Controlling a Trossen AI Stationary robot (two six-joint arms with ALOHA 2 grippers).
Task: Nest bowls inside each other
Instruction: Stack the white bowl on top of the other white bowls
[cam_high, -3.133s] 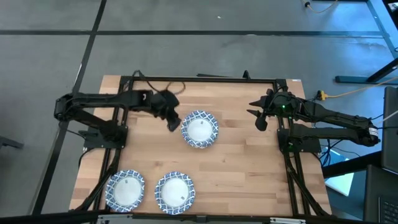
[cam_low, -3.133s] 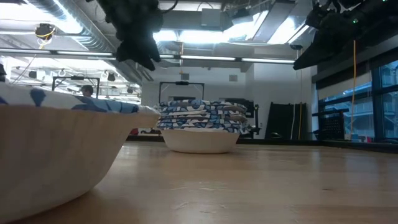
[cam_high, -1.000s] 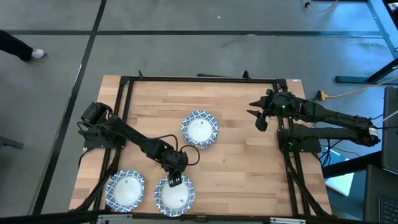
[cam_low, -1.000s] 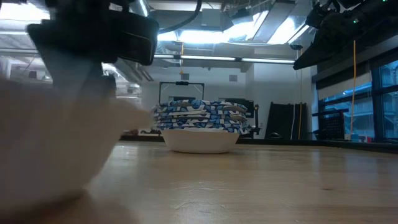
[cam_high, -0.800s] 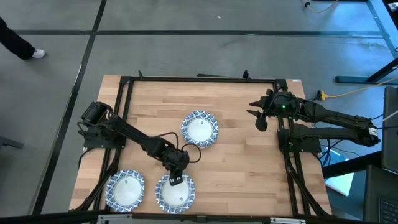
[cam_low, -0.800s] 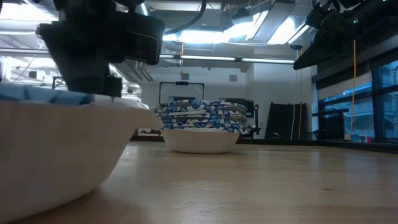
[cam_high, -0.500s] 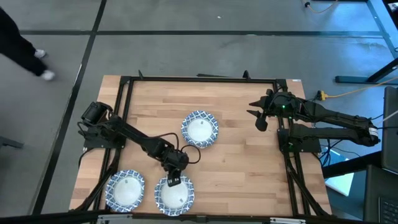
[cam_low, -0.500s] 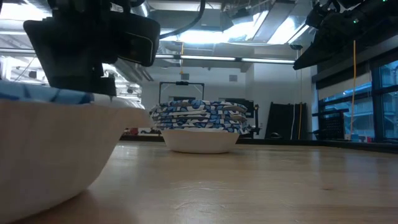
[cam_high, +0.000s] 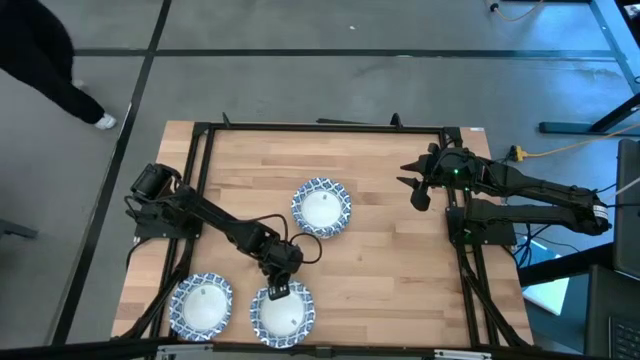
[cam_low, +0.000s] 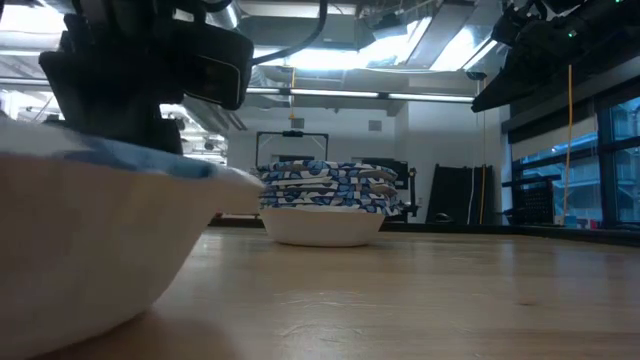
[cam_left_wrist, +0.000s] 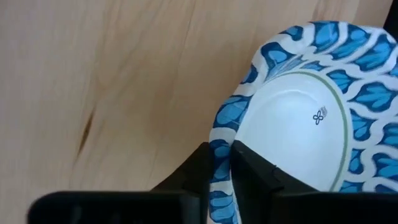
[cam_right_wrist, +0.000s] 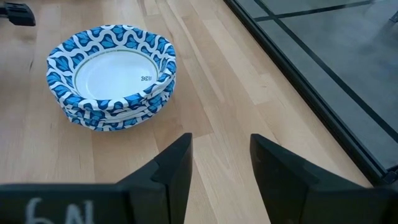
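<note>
Left claw (cam_left_wrist: 222, 163) astride bowl (cam_left_wrist: 298, 124) rim

Nested stack (cam_high: 321, 208) mid-table; two bowls (cam_high: 281, 312) (cam_high: 201, 304) (possibly stacks) at the near edge.

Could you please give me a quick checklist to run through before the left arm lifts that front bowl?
1. Left gripper on the front bowl's rim: ok; in the left wrist view its fingers sit on either side of the rim band.
2. Grip firm enough to lift: cannot tell; the rim looks bent at the pinch.
3. Stack free to receive a bowl: ok, nothing above it.
4. Right gripper out of the way: ok; it hovers open near the right edge.
5. Other front bowl apart from the gripped one: ok.
</note>
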